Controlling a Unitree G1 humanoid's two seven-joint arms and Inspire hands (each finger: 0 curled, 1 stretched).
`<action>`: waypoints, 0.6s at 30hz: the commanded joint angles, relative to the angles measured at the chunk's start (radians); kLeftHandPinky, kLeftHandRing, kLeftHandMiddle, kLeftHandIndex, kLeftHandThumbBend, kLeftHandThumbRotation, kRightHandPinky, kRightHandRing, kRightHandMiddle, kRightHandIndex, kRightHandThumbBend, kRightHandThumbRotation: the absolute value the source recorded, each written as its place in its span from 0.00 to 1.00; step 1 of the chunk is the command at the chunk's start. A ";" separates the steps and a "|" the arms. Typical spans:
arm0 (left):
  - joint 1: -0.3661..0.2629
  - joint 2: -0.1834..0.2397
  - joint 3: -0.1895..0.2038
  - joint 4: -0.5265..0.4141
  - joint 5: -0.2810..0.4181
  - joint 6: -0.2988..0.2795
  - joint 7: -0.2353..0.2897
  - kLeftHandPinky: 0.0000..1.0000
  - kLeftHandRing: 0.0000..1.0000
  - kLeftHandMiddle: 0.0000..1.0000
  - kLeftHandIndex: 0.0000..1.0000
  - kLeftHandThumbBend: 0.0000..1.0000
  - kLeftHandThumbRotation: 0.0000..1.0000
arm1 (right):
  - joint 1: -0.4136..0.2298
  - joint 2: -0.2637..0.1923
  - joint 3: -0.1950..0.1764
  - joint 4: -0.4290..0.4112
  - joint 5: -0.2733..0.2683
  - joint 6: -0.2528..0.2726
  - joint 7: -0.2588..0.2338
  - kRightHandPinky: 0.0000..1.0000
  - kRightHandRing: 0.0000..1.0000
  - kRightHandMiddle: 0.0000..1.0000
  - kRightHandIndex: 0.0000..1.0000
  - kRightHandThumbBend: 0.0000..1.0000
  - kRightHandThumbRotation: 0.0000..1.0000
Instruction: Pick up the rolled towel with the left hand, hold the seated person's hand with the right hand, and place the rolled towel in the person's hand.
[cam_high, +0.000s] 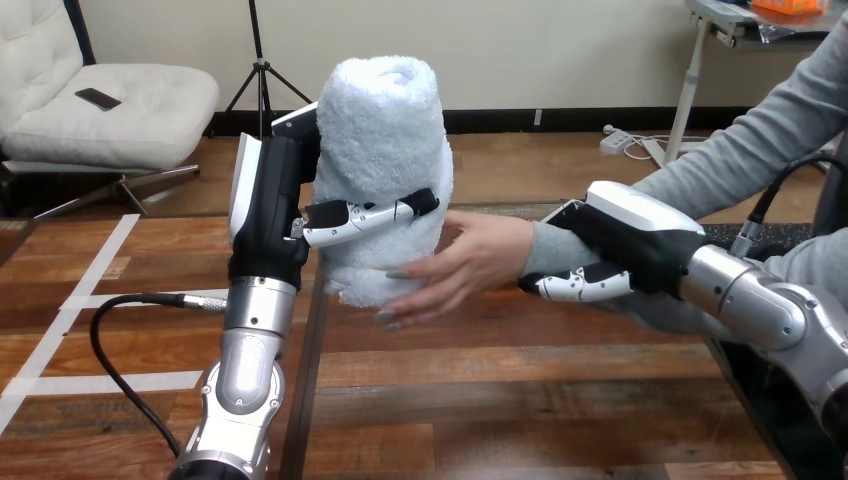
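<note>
Two hands of ours in the head view | our left hand (268, 205) wraps its fingers round the rolled towel (385, 150), upright above the desk (500, 400) | person's hand (470, 265) touches the towel's lower side | our right hand (635, 245) clasps the person's wrist (545, 252), fingers (580, 285) beneath it

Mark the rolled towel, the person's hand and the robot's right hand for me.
rolled towel (385, 120): head view, fluffy side below its top.
person's hand (470, 262): head view, its middle, behind the fingers.
right hand (645, 245): head view, black part under its white shell.
</note>
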 joint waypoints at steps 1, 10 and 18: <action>-0.074 -0.006 -0.004 -0.027 -0.019 -0.031 -0.007 0.29 0.33 0.38 0.40 0.56 0.00 | -0.085 0.034 -0.022 -0.034 0.015 0.003 0.002 0.28 0.33 0.40 0.44 0.37 0.48; -0.074 -0.005 -0.007 -0.024 -0.005 -0.031 0.001 0.29 0.33 0.38 0.40 0.56 0.00 | -0.096 0.045 -0.021 -0.025 0.014 0.003 0.005 0.28 0.32 0.40 0.43 0.37 0.47; -0.077 -0.007 -0.008 -0.018 -0.003 -0.031 0.001 0.29 0.32 0.38 0.40 0.55 0.00 | -0.105 0.048 -0.018 -0.023 0.007 0.002 0.000 0.28 0.32 0.39 0.43 0.37 0.47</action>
